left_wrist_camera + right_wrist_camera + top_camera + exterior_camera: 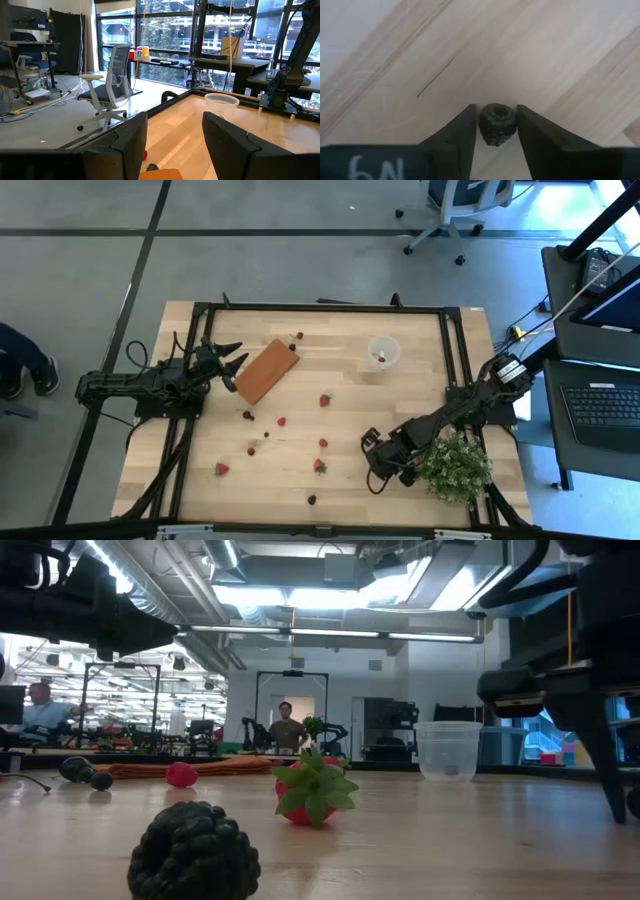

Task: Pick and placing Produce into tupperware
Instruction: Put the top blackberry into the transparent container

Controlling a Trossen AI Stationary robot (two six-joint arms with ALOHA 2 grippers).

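Several tiny berries lie scattered on the wooden table (400, 400): red ones such as a strawberry (325, 400) and dark ones such as a purple-black berry (247, 416). The translucent cup (384, 352) stands upright at the far right of the middle; it also shows in the low view (448, 750). My right gripper (373, 470) is low over the table's near right, beside the plant, shut on a dark berry (497, 124). My left gripper (232, 363) is open and empty at the left, next to the orange-brown block (266, 370). My right gripper pinches the dark berry by its two opposite sides (484, 125) between its two fingers. The fingers come from above, pointing down at the tabletop. I cannot tell whether the berry rests on the table or is lifted clear.
A bushy green plant (455, 465) stands right beside my right arm at the near right. The block lies slanted at the far left. A black frame (320, 308) runs around the table. An office chair (112, 85) stands beyond the far edge. People show in the room behind.
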